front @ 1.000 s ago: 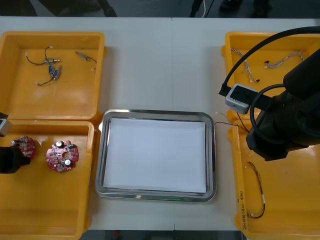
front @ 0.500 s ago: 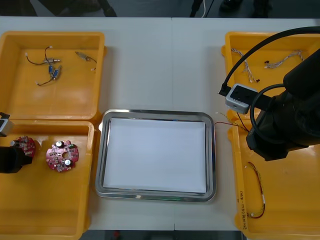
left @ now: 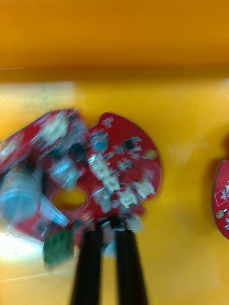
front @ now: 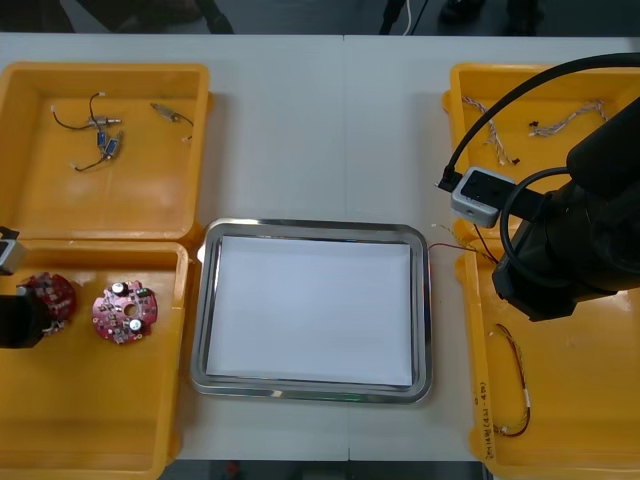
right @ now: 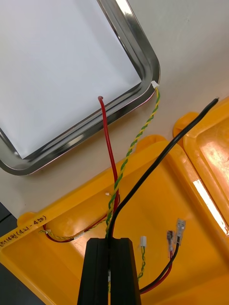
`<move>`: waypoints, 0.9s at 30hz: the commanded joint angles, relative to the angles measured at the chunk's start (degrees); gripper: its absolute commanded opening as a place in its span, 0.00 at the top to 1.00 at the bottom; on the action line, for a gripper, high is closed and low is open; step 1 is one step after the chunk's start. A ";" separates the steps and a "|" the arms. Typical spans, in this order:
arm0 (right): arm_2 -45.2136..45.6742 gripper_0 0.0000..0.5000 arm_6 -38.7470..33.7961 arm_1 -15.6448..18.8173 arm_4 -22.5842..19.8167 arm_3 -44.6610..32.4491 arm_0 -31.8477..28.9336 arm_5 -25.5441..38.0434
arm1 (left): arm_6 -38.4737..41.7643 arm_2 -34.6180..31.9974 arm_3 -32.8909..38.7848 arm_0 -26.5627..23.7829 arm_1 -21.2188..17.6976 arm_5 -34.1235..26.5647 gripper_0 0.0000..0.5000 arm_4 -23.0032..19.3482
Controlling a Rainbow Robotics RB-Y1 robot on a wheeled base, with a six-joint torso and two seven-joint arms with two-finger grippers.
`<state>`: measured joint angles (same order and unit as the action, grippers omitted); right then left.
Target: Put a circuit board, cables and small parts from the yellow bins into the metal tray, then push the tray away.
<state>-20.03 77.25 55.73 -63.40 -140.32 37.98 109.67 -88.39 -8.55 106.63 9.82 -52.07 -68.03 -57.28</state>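
The circuit board (front: 55, 297) lies at 9 o'clock of the tray (front: 310, 226), toward the 10 o'clock part of the near left bin (front: 100, 420). The left gripper (left: 109, 228) has its fingers drawn almost together on the board's rim, apparently pinching it (the tips cover the contact, so that is my reading). To do this well, it should lift straight up until the board clears the bin wall. It should then carry toward 3 o'clock, passing above the second board (front: 125, 310) rather than through it.

The tray is bare and white inside, with room anywhere. At its 3 o'clock, over the near right bin (front: 580, 400), the right gripper (right: 112, 240) is clamped on a bundle of cables (right: 111, 217). Their loose ends reach over the bin wall to the tray's 2 o'clock corner, so they need height before crossing the rim.
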 commanded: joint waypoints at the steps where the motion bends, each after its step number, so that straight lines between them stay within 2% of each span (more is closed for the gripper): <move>1: -0.71 1.00 0.71 -0.54 0.39 -0.13 1.92 0.33 | 3.14 0.72 0.16 1.96 -0.40 0.70 1.00 0.51; 14: -0.62 1.00 0.71 -0.54 0.39 -0.13 1.92 0.33 | 2.61 -0.24 0.16 1.61 -0.40 -0.53 1.00 -0.28; 27: -0.62 1.00 0.71 -0.54 0.30 -0.13 1.92 0.33 | 2.52 -9.38 5.43 -0.24 -0.40 -14.41 1.00 -2.83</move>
<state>-20.03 77.25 55.73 -63.40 -140.30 37.99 109.76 -88.39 -14.18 109.17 9.98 -52.07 -79.63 -59.18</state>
